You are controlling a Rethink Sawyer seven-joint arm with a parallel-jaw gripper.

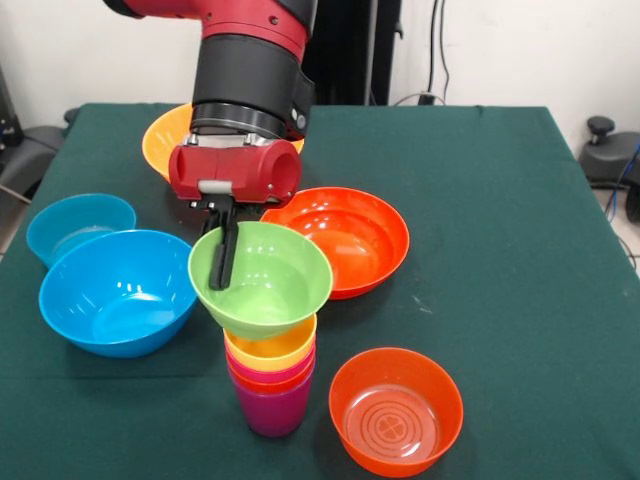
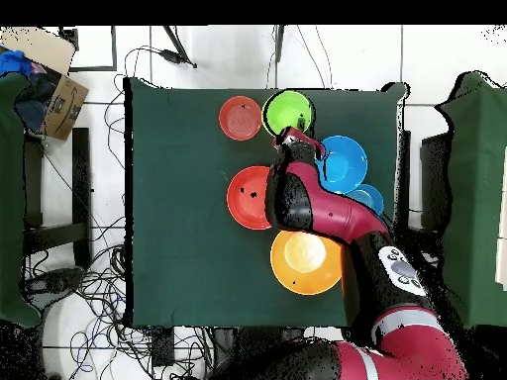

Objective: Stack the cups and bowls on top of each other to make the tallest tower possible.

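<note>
Gripping the green bowl (image 1: 262,277) by its rim, the gripper (image 1: 224,262) holds it just above the tower (image 1: 271,372)!
Large blue bowl (image 1: 118,290) left, red-orange bowl (image 1: 343,238) behind, small orange bowl (image 1: 396,409) right; one finger (image 1: 222,255) inside the rim, pinching its wall.

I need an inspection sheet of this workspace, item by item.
Surface: green cloth on the table.
Job's things: green bowl held just above the tower; large blue bowl, small blue bowl, red-orange bowl, translucent orange bowl, orange-yellow bowl apart on the cloth.
Clutter: nothing seen.
Grippers: gripper shut on the green bowl's rim, one of the jaws inside.
Cables: tangled on the floor.
Surroundings: cardboard box.
</note>
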